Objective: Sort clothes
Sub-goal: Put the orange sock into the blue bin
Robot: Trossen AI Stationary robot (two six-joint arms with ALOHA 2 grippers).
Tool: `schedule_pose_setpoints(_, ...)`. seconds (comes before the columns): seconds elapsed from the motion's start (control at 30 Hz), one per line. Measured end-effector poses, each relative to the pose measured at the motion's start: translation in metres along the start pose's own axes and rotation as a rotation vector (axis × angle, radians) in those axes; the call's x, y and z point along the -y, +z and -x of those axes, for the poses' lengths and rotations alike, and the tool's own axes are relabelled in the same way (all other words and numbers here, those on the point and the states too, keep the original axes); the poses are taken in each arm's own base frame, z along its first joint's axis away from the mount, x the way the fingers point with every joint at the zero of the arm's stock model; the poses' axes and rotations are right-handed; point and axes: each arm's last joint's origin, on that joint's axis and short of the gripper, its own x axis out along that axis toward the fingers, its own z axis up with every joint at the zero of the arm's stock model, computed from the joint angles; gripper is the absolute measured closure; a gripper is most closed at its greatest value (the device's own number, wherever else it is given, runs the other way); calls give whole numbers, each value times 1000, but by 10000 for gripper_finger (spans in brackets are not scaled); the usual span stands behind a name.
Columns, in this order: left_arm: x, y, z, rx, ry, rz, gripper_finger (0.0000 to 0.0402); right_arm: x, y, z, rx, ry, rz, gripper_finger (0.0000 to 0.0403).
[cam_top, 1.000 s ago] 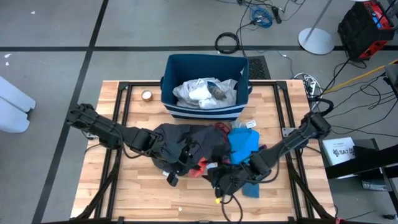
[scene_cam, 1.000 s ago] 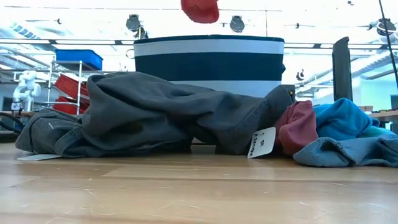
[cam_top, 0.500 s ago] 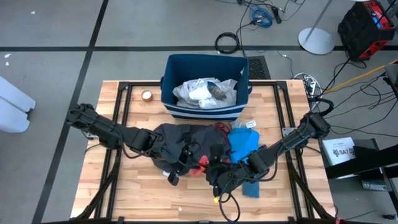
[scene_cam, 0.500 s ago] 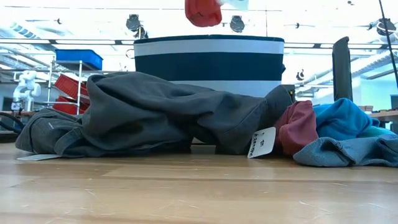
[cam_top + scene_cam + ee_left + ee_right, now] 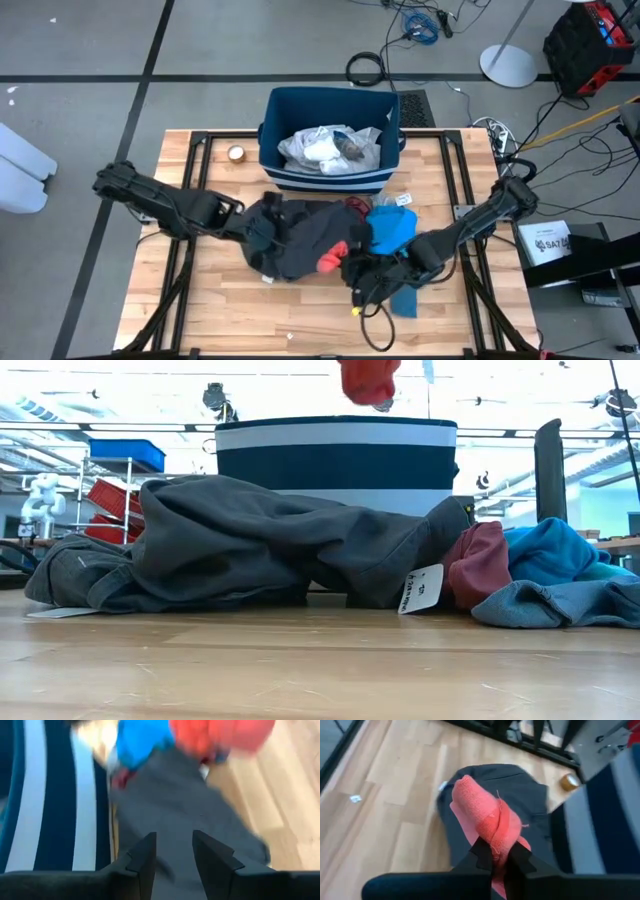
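Passed across, red cloth (image 5: pixel 487 820) now hangs clamped in right pincer (image 5: pixel 497 859); left pincer (image 5: pixel 172 851) open, blurred.

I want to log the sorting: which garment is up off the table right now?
The red garment, pinched in the right claw; the others lie on the table.

Clutter across mid-table, open wood nearer the front

Blocked centrally by dark grey garment (image 5: pixel 300 235), bright blue piece (image 5: pixel 392 228) and blue-grey piece (image 5: pixel 404 300) beside it; walled behind by striped bin (image 5: pixel 330 180); passable along bare table (image 5: pixel 220 310) at front left.
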Motion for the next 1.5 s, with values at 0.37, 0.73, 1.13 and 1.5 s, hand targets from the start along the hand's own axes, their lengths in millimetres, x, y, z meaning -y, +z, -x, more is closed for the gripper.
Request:
schedule_pose_setpoints(0.37, -7, -61, 21, 43, 7, 228, 265, 123, 11, 40, 116, -189, -151, 398)
schedule_pose_setpoints(0.73, 12, -90, -21, 405, -70, 377, 265, 267, -9, 17, 250, -243, -346, 398)
schedule_pose_setpoints(1.13, 26, -81, -63, 509, -75, 399, 265, 330, -54, -28, 104, -270, -491, 365)
schedule_pose_setpoints(1.5, 28, -78, -73, 518, -67, 400, 265, 329, -58, -28, 72, -260, -563, 223)
